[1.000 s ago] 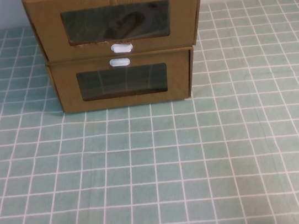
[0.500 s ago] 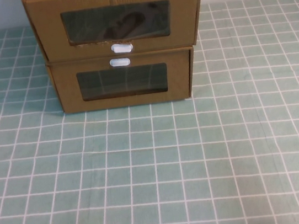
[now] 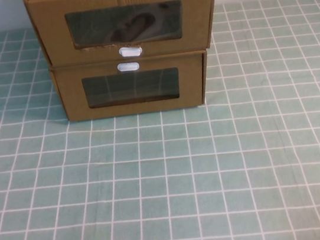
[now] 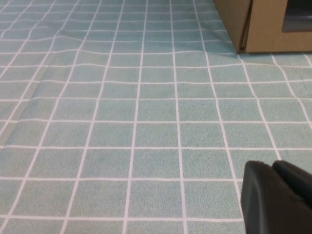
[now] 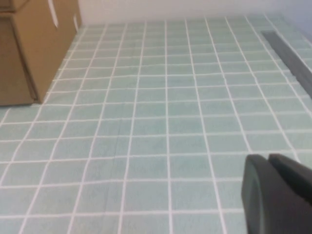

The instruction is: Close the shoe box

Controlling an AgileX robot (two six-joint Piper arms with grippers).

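Note:
Two brown cardboard boxes are stacked at the table's far middle in the high view. The upper one is the shoe box (image 3: 124, 21). It has a clear window and a small white pull tab (image 3: 130, 51) below the window. Its front stands slightly forward of the box beneath. My left gripper (image 4: 273, 168) is shut and empty, low over the table, well short of the boxes. My right gripper (image 5: 268, 161) is shut and empty, also over bare table, off to the boxes' right. Neither gripper shows in the high view.
The lower cardboard box (image 3: 132, 88) has its white tab above its window; it also shows in the left wrist view (image 4: 263, 29) and the right wrist view (image 5: 34, 63). The table has a green checked cloth (image 3: 168, 178). A grey strip (image 5: 287, 53) runs along the table's right edge.

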